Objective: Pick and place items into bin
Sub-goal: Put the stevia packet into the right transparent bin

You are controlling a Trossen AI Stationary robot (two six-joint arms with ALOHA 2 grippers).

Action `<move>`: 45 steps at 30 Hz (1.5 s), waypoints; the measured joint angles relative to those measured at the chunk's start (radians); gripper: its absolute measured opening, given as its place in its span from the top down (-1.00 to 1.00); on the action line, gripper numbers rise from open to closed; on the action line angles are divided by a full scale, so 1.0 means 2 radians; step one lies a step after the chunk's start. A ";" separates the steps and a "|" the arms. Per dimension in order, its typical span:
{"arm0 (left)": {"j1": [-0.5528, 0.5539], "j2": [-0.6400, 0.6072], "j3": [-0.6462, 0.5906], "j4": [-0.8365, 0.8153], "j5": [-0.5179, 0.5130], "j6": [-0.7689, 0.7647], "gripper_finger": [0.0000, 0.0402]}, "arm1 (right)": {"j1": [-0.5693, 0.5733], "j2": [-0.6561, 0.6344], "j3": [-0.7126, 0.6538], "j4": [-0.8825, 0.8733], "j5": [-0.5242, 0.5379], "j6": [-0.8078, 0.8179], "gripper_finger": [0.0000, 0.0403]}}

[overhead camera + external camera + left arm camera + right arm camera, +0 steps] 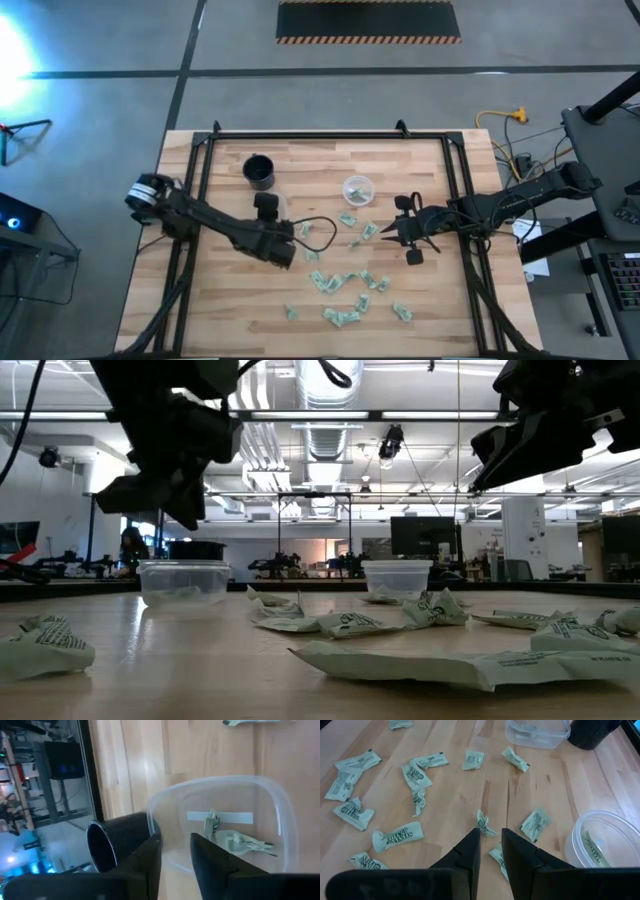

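Many pale green-and-white packets (340,285) lie scattered on the wooden table, mostly in its near right part. My left gripper (175,845) hovers above a clear bin (280,820) beside the black cup (107,842). Its fingers stand narrowly open with nothing between them, and two packets (240,842) lie inside that bin. My right gripper (490,837) is raised over the table's right middle (386,237) and nearly shut, but empty. A second clear bin (607,845) with a packet in it stands on the far side of that gripper. My right gripper has nothing between its two fingertips, and the packets seen just past them lie on the table. The fingers slant down toward the table's left. The low view shows the gripper (500,455) well above the table top.
The black cup (259,171) stands at the far left, next to the left bin (281,207). The second bin (357,188) sits near the far middle. A black frame (200,150) runs along the table's edges. Bare wood lies at the near left (200,310).
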 joint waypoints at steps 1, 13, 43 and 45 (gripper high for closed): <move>-0.001 -0.005 0.000 0.003 0.012 0.000 0.53 | 0.000 0.000 0.000 0.000 0.000 0.007 0.66; -0.036 -0.048 0.000 0.079 0.071 -0.001 0.51 | 0.026 0.097 -0.002 0.067 -0.007 -0.025 0.66; -0.063 -0.051 0.000 0.112 0.046 0.000 0.51 | -0.018 0.329 0.076 0.150 0.019 -0.079 0.23; -0.063 -0.051 0.000 0.113 0.046 0.000 0.51 | -0.023 0.337 0.087 0.125 0.016 -0.070 0.26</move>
